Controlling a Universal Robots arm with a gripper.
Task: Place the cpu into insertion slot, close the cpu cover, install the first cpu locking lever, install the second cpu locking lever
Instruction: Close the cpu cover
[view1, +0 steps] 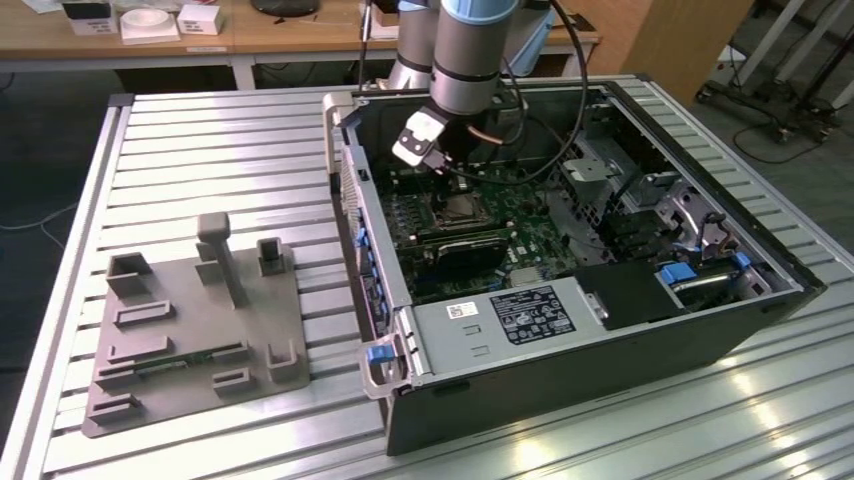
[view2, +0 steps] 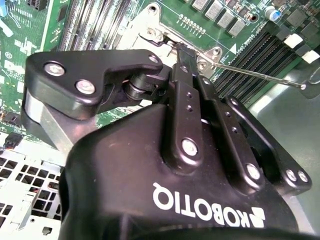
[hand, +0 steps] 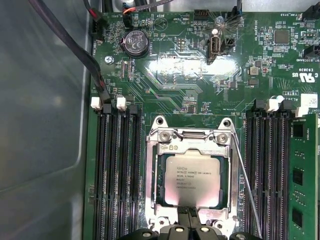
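One silver-grey square cpu (hand: 193, 184) lies in the dark insertion slot (hand: 160, 185) under the flat silvery cpu cover (hand: 192, 142), black gripper (hand: 188, 214) closed at the cover's edge, long black memory slots (hand: 117, 170) flanking.

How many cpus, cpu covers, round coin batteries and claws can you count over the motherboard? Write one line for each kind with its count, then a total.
cpu: 1
cpu cover: 1
coin battery: 1
claw: 1
Total: 4
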